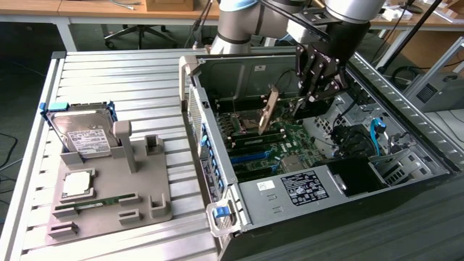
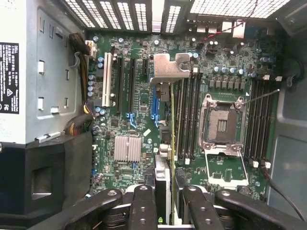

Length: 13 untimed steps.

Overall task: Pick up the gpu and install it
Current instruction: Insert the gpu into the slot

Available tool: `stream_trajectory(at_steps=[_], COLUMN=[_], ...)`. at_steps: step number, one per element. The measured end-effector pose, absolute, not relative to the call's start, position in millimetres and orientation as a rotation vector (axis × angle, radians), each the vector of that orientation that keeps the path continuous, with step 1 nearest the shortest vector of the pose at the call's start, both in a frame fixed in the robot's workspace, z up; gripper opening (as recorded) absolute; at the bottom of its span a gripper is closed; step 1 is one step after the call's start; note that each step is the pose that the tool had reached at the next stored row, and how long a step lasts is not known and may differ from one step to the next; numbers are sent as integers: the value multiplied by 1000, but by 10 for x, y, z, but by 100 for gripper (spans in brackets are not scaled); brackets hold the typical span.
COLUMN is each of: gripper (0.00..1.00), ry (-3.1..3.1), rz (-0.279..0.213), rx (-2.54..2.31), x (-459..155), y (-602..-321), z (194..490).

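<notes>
gripper (image 2: 168,197) is clamping the gpu (image 2: 162,175) edge-on, hovering just over the mobo (image 2: 127,167) inside the case. install step is underway, imo needing card edge lined up w/ pcie slot (image 2: 155,98).

gpu (image 2: 169,69) grip end: hidden by claw (image 2: 167,206) | hard drive (image 1: 84,135) label: unreadable

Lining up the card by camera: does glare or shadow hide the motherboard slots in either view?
Exterior view: light inside the case is uneven, and the motherboard around the gpu is in shadow and hard to read. Wrist view: the slots are evenly lit; the vent grille is washed out white, the card's bracket gleams, the black shroud is dark.
</notes>
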State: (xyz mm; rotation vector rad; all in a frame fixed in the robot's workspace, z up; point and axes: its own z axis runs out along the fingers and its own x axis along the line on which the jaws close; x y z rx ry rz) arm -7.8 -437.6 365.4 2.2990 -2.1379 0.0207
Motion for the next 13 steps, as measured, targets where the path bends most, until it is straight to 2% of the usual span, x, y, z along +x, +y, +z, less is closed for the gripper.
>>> stream_trajectory(at_steps=[13], gripper=[27], ry=[-2136], rz=[25], rx=[2297], x=[-140], y=[-4388], z=[3639])
